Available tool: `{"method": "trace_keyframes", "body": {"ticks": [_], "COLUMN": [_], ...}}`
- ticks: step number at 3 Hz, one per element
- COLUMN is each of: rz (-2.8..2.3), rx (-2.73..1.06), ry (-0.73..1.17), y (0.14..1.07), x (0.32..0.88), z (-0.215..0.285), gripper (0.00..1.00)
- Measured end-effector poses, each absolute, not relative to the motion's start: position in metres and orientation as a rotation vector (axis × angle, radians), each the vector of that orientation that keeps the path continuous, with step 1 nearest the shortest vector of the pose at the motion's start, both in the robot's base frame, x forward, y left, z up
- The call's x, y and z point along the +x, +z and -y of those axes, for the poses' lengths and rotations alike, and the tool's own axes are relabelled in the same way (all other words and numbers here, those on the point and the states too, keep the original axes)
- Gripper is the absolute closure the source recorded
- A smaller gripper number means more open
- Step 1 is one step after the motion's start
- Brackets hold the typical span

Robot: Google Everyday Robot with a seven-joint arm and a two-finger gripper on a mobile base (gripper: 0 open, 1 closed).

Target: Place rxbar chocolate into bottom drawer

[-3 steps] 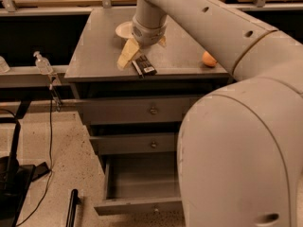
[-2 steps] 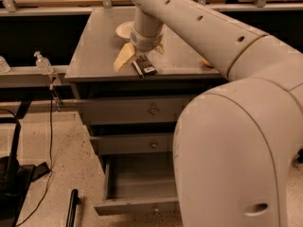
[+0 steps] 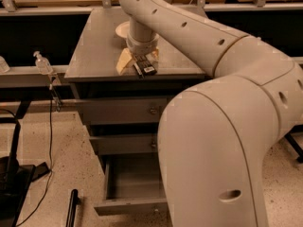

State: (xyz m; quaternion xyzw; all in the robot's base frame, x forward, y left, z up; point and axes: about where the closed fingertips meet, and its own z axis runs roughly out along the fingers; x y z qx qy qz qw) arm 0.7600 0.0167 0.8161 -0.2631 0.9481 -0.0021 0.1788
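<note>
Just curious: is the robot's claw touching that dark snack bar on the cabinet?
Cannot tell. In the camera view the gripper sits right over the bar on the cabinet top, hiding any contact.

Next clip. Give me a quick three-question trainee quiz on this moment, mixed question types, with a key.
1. True or false: the bottom drawer stands pulled open.
2. Where is the gripper?
A. inside the bottom drawer
B. over the cabinet top, near its front edge
C. down at floor level
3. Short answer: which small dark thing is right at the gripper?

Key
1. True; its tray shows no bar inside.
2. B.
3. The rxbar chocolate.
</note>
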Motion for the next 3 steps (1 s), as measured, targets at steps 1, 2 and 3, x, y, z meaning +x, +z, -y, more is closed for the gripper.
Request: {"method": "trace_keyframes", "body": {"ticks": [1,2,3], "rz": [-2.676,-2.675,-2.675], "rx": [-0.758,-0.758,-0.758], "ry": [-0.008,-0.008,-0.008], "y": [0.816,0.824,0.83], "x": [0.762,0.762,0.762], "z": [-0.016,-0.016,-0.016], "gripper": [0.48,0.7,0.95]}}
